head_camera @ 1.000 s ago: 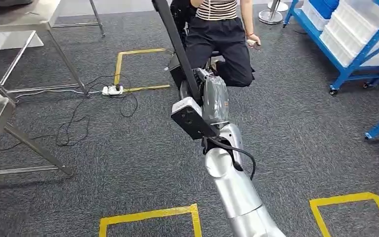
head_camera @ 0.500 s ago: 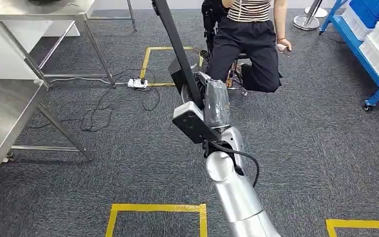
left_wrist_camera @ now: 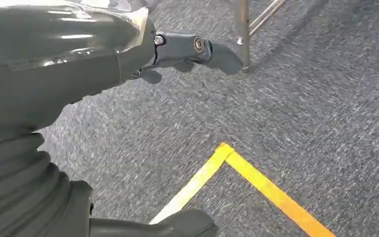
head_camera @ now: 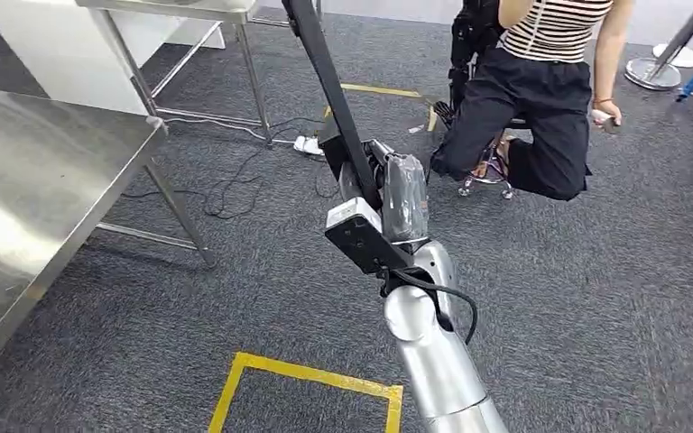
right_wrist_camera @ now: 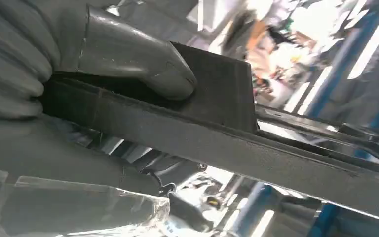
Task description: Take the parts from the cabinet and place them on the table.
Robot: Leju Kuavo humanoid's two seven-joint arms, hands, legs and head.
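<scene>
With the camera turned since the earlier frame, the bare stainless steel table (head_camera: 45,180) now fills the left, the left hand (left_wrist_camera: 79,54) hangs above grey carpet (head_camera: 595,298) holding nothing, and the right hand (head_camera: 397,194) grips the long black bar-shaped part (head_camera: 325,81).

Whole view swung left: steel table (head_camera: 45,171) now large at left, seated person (head_camera: 541,99) farther right.
</scene>
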